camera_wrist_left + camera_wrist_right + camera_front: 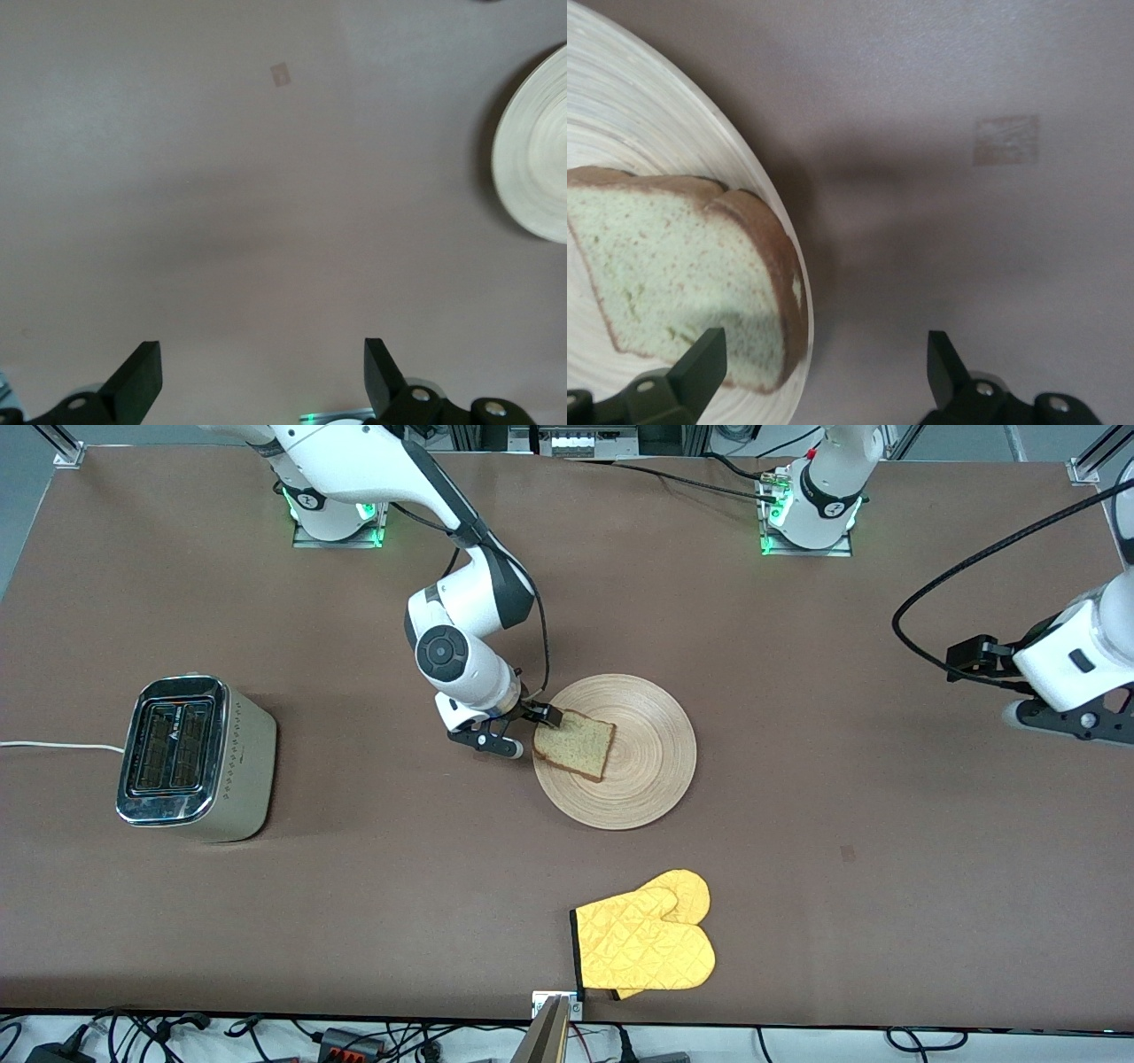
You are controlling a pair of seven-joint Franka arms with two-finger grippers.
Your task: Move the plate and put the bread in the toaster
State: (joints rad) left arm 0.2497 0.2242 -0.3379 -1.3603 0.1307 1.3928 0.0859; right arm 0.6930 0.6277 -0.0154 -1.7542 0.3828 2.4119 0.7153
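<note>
The bread (575, 744) lies flat on the plate (638, 779), on the side toward the toaster (197, 758), one corner at the rim pointing toward my right arm's base. The toaster stands near my right arm's end of the table (797, 824), slots up, their length running toward the front edge. My right gripper (529, 732) is spread wide at the plate's rim, holding nothing, one finger (700, 365) over the crust. My left gripper (261, 376) waits released above bare table.

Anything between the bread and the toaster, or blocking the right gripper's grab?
Nothing visible. The open right gripper is at the bread on the plate; only bare table lies between it and the toaster.
</note>
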